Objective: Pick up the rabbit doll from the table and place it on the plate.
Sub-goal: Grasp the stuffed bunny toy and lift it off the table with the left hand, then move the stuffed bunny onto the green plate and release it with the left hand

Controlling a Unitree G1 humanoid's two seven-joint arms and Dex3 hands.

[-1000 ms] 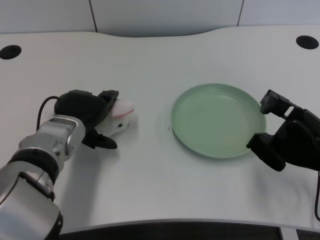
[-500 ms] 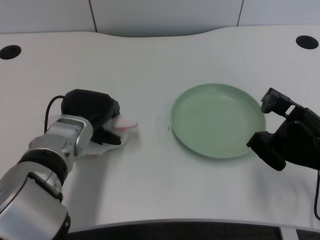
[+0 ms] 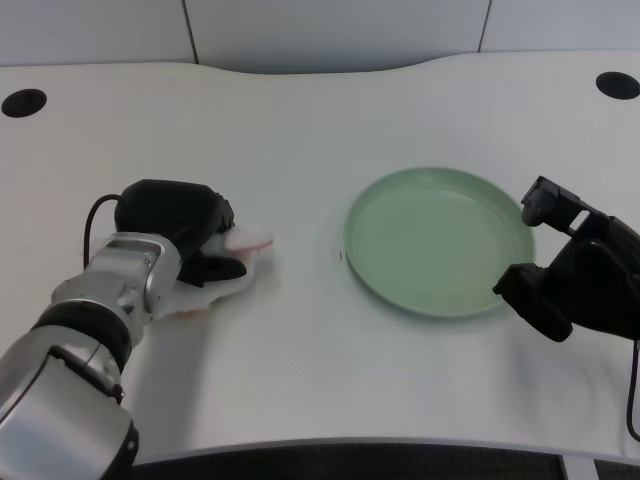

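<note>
Left hand (image 3: 185, 232) around one rabbit doll (image 3: 238, 262); one plate (image 3: 437, 240).

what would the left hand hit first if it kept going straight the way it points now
The left hand, closed around the rabbit doll, points right across the table. Bare tabletop comes first, then probably the green plate at its near rim, though height is unclear.

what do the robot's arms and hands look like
The left forearm is a silver metal cylinder in ribbed segments with black bands between them. It ends in a bulky matte black left hand, with a thin black cable looping at the wrist. The right hand is the same black, blocky build, with a cable at the frame's right edge.
</note>
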